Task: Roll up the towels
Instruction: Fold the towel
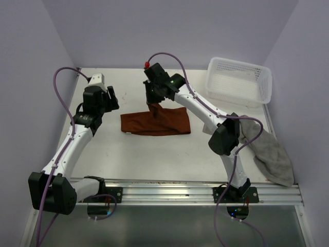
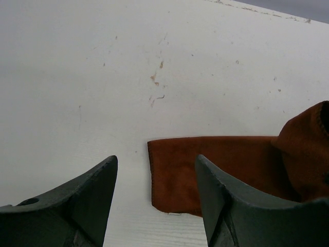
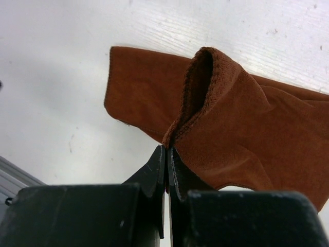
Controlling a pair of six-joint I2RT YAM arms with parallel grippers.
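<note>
Two towels, neither rolled: the brown towel (image 1: 169, 125) lies flat in the middle of the table (image 1: 154, 159), and the grey towel (image 1: 272, 152) sits crumpled at its right edge. My right gripper (image 3: 167, 150) is clamped tight on a lifted fold of the brown one's far edge. My left gripper (image 2: 155, 160) hangs fairly wide, holding nothing, just off its left end. I judge I should carry that fold over low and straight, with the left pinning the cloth against skidding.

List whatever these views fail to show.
- Top view: grey cloth towel, partly behind the right arm's elbow.
- Left wrist view: rust-brown cloth towel, right end cut by the frame edge and the left pincer.
- Right wrist view: how much cloth the shut right pincer hides between its jaws.
</note>
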